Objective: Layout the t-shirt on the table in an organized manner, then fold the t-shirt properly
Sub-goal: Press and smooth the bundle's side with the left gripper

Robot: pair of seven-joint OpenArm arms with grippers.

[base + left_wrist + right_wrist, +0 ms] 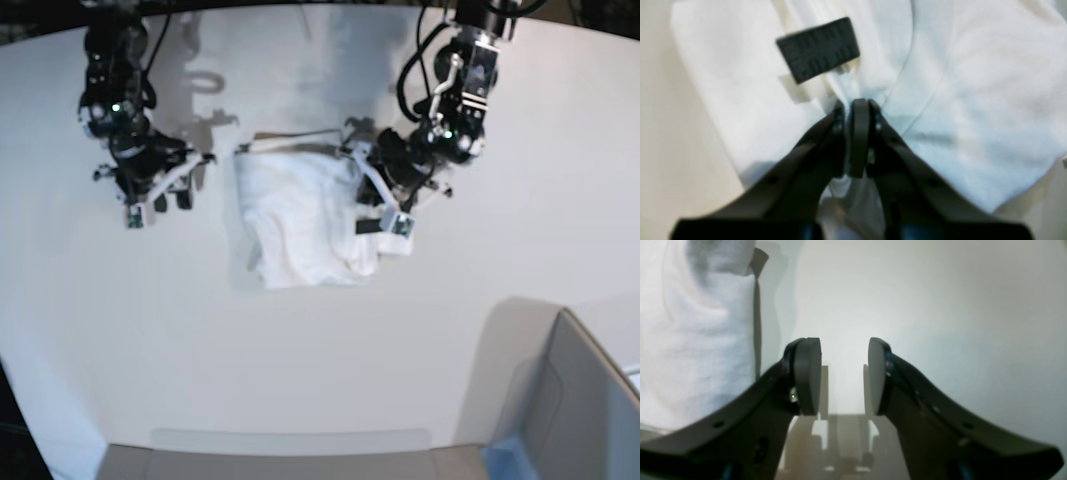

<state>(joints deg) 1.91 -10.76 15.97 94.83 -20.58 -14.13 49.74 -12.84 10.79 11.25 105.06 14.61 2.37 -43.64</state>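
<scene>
The t-shirt (pixel 300 225) is seen bunched into a rough, rumpled rectangle near the middle of the far half of the table (pixel 300 370), its printed front not visible from above. In the left wrist view the left gripper (pixel 858 108) is shown with its jaws pressed together on a pinched ridge of white cloth, so the shirt is held there; creases are drawn toward that pinch from both sides. A small dark tag (pixel 818 49) is found just beyond the fingertips, lying tilted on the fabric, its lettering too blurred to be read. From the base view this arm is seen bent over the shirt's edge on that view's right, and part of the hem is hidden by it. The right gripper (pixel 845 373) is held with its jaws apart and nothing between them, only bare tabletop and their own shadows being seen in the gap. It is kept beside the shirt, apart from it, a fold of white cloth filling the left of its wrist view. A grey box with a blue corner (pixel 570 410) is placed at the near edge of the table, well apart from the shirt and from both arms
</scene>
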